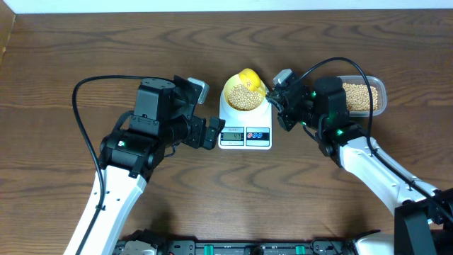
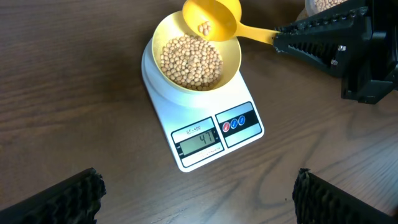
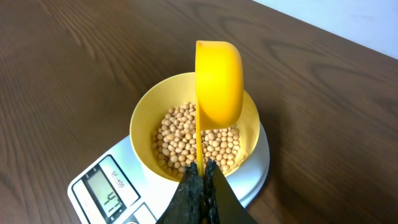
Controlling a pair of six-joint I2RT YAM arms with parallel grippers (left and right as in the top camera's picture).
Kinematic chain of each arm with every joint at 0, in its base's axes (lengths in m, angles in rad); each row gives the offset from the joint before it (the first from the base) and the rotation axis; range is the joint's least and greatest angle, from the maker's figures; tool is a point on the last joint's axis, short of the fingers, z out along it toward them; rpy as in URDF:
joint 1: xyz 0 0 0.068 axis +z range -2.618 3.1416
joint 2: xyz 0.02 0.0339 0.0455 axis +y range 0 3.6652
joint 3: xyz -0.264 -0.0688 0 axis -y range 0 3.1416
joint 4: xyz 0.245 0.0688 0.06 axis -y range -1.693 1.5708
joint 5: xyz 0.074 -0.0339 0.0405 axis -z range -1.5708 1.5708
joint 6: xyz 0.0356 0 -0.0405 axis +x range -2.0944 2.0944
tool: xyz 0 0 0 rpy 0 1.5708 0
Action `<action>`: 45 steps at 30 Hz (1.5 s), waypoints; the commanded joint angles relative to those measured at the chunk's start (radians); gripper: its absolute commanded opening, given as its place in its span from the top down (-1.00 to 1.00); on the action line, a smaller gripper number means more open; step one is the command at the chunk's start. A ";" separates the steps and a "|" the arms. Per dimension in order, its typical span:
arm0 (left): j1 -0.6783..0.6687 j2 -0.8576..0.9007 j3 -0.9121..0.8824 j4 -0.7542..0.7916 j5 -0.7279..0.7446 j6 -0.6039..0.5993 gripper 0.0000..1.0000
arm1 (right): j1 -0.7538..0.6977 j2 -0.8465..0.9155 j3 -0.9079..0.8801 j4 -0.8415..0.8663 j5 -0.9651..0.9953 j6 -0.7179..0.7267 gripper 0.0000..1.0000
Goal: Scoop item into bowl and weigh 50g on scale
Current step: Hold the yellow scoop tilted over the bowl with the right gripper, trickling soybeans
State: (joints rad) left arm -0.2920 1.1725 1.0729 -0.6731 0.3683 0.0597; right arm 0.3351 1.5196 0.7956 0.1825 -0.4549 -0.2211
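The pale yellow bowl (image 1: 242,94) (image 2: 231,59) (image 3: 140,127) stands on the white scale (image 1: 244,132) (image 2: 205,134) (image 3: 99,186) and holds many beige beans (image 2: 191,61) (image 3: 186,140). The LCD reads 47. My right gripper (image 1: 277,95) (image 3: 202,171) is shut on the handle of a bright yellow scoop (image 1: 251,79) (image 2: 211,18) (image 3: 219,81), tilted on its side over the bowl's far rim with a few beans in it. My left gripper (image 1: 212,132) (image 2: 196,199) is open and empty, just left of the scale.
A clear plastic tub (image 1: 364,95) with more beans sits at the right, behind my right arm. Dark wooden table (image 1: 71,57) all around; a pale wall edge runs along the back.
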 commanded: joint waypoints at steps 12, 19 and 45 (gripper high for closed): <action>-0.002 0.003 -0.002 0.001 0.009 0.010 -0.98 | 0.007 0.005 0.001 0.000 -0.027 0.184 0.98; -0.002 0.003 -0.002 0.001 0.009 0.010 -0.98 | 0.007 0.005 0.001 0.000 -0.026 0.183 0.98; -0.002 0.003 -0.002 0.001 0.009 0.010 -0.98 | 0.007 0.005 0.001 -0.011 0.014 -0.098 0.98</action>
State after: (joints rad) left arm -0.2920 1.1725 1.0729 -0.6731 0.3679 0.0597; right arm 0.3351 1.5196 0.7956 0.1745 -0.4652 -0.2226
